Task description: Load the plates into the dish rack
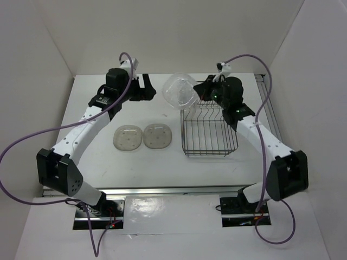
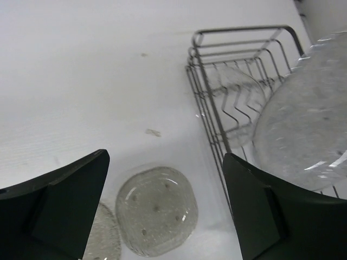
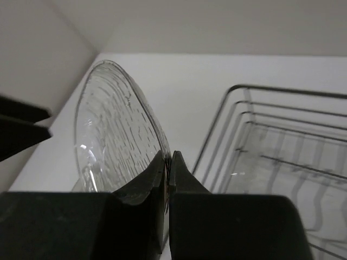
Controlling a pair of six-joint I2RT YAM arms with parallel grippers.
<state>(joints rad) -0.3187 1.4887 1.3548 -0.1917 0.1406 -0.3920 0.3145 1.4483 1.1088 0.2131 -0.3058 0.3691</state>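
The right gripper [image 3: 169,161] pinches the rim of a clear plate [image 1: 180,92], tilted in the air at the far left corner of the dish rack [image 1: 209,132]. The left gripper [image 1: 148,89] hangs spread wide (nothing between its fingers [image 2: 59,200]) just left of it. A second plate [image 1: 128,138] and a third plate [image 1: 158,136] lie flat side by side on the table [image 1: 162,165], left of the rack.

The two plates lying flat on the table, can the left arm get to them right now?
Probably yes: the left gripper is open, nothing covers the left plate or the right plate, and the right gripper holds a clear plate away by the dish rack.
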